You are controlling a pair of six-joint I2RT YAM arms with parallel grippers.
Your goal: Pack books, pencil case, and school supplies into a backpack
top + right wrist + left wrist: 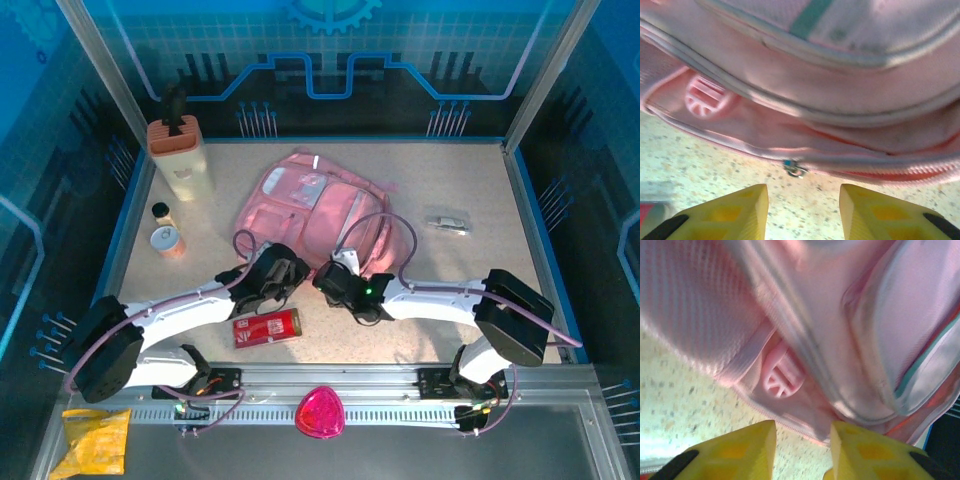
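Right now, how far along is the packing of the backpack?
Done: nothing visibly; the pencil case and the small grey-white supply lie on the table outside the backpack. In hand: left hand and right hand, both open, sit at its near edge, the right facing a zip pull. Left: packing both; books inside, I cannot tell.

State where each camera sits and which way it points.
Top external: above, behind the arms, looking down on the table; left arm and right arm reach to the backpack.
Left wrist: on the left arm, facing the backpack's edge; left tool, open, at bottom.
Right wrist: on the right arm, facing the zip pull; right tool, open, at bottom.
Shared: both wrist views show backpack on speckled table.
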